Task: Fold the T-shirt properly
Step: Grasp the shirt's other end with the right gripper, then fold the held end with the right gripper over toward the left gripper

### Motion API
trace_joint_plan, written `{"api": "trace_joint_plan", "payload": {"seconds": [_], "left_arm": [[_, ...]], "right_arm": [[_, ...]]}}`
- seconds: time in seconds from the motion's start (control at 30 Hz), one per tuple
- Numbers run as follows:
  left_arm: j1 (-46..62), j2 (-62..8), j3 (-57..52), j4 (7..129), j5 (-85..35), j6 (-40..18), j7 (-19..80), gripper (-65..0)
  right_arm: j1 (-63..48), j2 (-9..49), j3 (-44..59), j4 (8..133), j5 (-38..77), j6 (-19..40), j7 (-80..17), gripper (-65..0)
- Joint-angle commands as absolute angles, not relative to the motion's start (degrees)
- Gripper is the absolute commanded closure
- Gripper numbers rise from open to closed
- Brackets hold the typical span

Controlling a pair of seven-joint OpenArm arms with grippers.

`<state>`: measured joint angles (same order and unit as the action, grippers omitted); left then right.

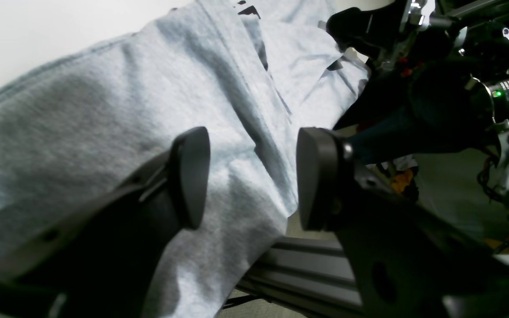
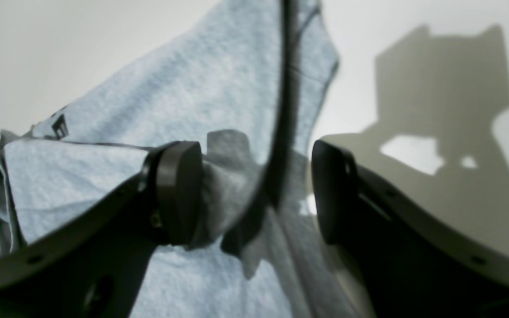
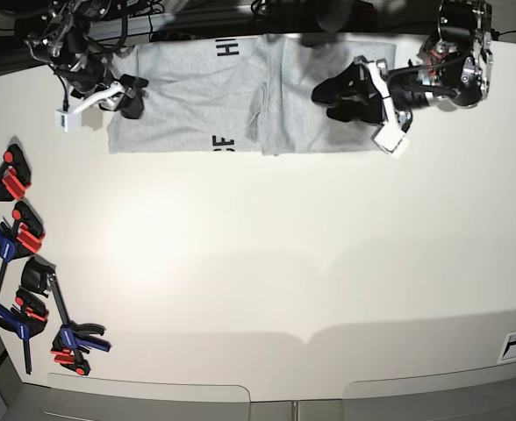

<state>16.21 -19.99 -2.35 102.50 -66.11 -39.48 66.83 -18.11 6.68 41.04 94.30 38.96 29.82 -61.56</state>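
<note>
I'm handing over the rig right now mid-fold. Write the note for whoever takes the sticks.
Left gripper: open, over the shirt's end on the base view's right, holding nothing.
Right gripper: open, at the shirt's opposite end, holding nothing.
T-shirt: flat along the table's far edge, a folded layer lying over its middle, lettering partly visible.
Done: at least one fold laid in.
Left: it is still a long strip; fold it shorter into a compact rectangle.
Clamps lie at the table edge, away from the shirt.

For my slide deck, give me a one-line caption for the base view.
Two open grippers, left and right, hover at opposite ends of a partly folded grey T-shirt on a white table.
</note>
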Motion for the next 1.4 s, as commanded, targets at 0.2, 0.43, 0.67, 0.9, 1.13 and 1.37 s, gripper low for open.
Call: {"api": "trace_joint_plan", "payload": {"seconds": [0.2, 0.43, 0.67, 0.9, 1.13, 1.37], "left_arm": [[16.03, -20.36, -2.63, 103.50, -67.51, -40.00, 65.69, -29.0], [16.03, -20.34, -3.05, 104.12, -67.53, -40.00, 65.04, -25.0], [16.14, -20.36, -13.02, 107.28, -67.46, -40.00, 65.12, -5.1], [18.50, -21.04, -24.32, 107.24, -64.31, -40.00, 64.36, 0.0], [21.96, -23.03, -28.82, 107.24, -64.51, -40.00, 64.18, 0.0], [23.70, -23.03, -29.32, 107.24, -64.51, -40.00, 64.18, 0.0]], "right_arm": [[-18.11, 7.16, 38.44, 95.13, 35.75, 30.02, -61.98, -31.8], [-18.09, 7.31, 38.50, 95.15, 36.27, 30.00, -62.96, 0.0], [-18.11, 7.29, 38.50, 96.75, 41.98, 33.26, -65.76, 0.0], [-18.31, 7.11, 38.48, 108.42, 42.15, 34.09, -68.14, 0.0], [-20.99, 3.29, 37.85, 123.35, 40.53, 34.06, -65.80, 0.0], [-25.34, -3.99, 28.71, 134.13, 40.42, 34.06, -64.20, 0.0]]}}
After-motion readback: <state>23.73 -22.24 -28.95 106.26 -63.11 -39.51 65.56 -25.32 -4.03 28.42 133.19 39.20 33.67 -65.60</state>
